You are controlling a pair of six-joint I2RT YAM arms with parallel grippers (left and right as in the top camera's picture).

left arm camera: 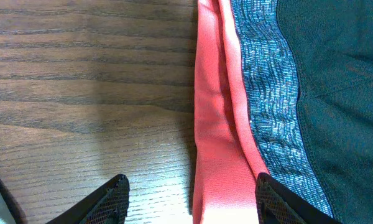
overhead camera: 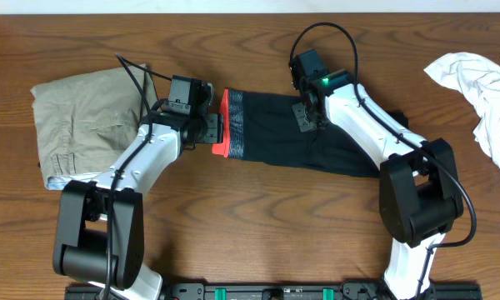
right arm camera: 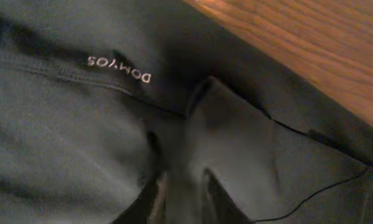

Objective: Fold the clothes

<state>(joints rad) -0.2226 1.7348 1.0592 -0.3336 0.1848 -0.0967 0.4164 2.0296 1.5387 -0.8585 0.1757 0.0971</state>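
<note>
Dark shorts (overhead camera: 333, 143) with a red waistband (overhead camera: 222, 125) lie flat at mid-table. My left gripper (overhead camera: 210, 130) is open at the waistband end. In the left wrist view its fingers (left arm camera: 191, 186) straddle the edge of the red waistband (left arm camera: 217, 112), with wood under one finger and the blue-patterned band (left arm camera: 267, 99) by the other. My right gripper (overhead camera: 305, 117) is on the shorts' upper middle. In the right wrist view it (right arm camera: 183, 180) is shut on a raised pinch of the dark shorts fabric (right arm camera: 62, 137), near a white logo (right arm camera: 120, 68).
Folded khaki trousers (overhead camera: 83, 117) lie at the left, beside my left arm. A heap of white clothes (overhead camera: 483, 92) sits at the right edge. Bare wooden table (overhead camera: 267, 225) runs along the front.
</note>
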